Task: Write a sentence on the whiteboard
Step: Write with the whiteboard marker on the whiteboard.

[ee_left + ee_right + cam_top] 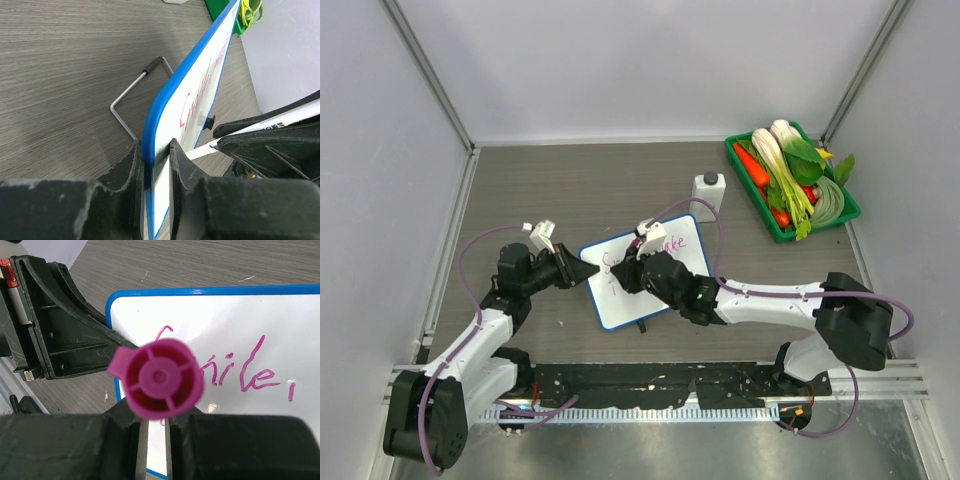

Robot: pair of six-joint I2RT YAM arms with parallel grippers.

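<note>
Found the whiteboard [620,305] centre of the top view, tilted up off the counter [520,190] with its wire stand [132,92] behind. Saw left end effector [156,150] clamped on the board's blue left edge, one jaw on each face. Saw right end effector [155,427] closed on a pink marker [159,377], viewed end-on at centre of the right wrist frame; couldn't confirm tip contact with the surface. Read the sentence [250,372] as partly done: pink "…mile" plus more letters to the right on line one, a likely start of line two at lower left of the board, mostly hidden under the arm. Judged the step in hand as writing line two. Needed light, even tip pressure, normal to the tilted face rather than to the counter. Needed short strokes with a clean lift between letters to avoid drag marks. Needed a clear gap below line one to avoid letter overlap. Needed a firm left clamp to react the pen push; otherwise risked a board pivot and smeared ink. Noted white bottle [709,193] and green tray [732,150] of vegetables at upper right of the top view, the bottle close by the board, the tray well apart; expected no interference.
</note>
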